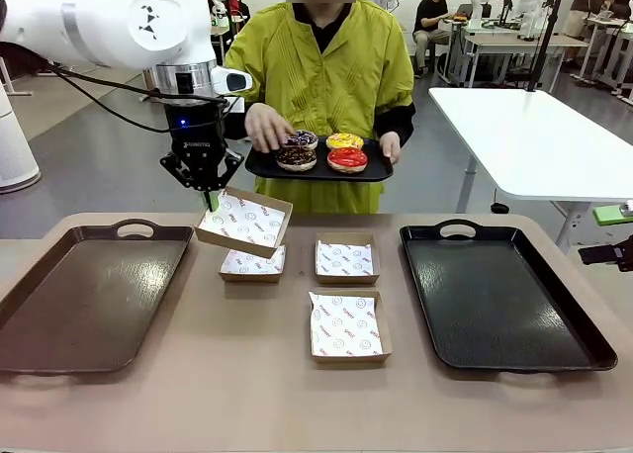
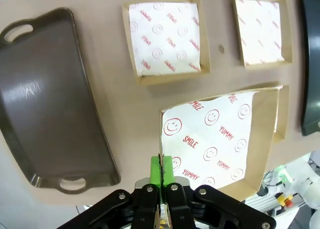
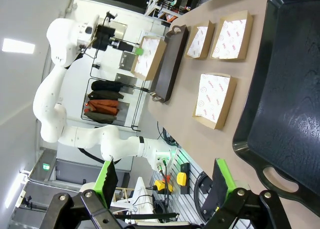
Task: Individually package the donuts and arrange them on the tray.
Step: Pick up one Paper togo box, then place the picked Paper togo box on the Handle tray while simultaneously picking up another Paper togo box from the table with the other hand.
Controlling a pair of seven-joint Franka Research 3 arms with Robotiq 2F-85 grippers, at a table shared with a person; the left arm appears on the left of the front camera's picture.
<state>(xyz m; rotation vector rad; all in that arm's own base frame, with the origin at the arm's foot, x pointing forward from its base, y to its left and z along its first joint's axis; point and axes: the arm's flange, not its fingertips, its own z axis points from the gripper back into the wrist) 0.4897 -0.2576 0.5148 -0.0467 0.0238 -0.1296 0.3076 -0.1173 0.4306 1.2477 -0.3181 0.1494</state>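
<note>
— What's held?
— Nearest, the right gripper [image 3: 165, 165] stands wide apart, empty. The left gripper [image 1: 209, 198] pinches the rim of a paper-lined box [image 1: 247, 221], tilted above the table [image 1: 247, 394].
— And the donuts [image 1: 321, 150]?
— Far side, four on the person's small black tray [image 1: 316, 176].

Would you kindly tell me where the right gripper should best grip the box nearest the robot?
Probably a side wall of the box, from above, fingers straddling it: it lies flat, open-topped, its thin rim standing free.
</note>
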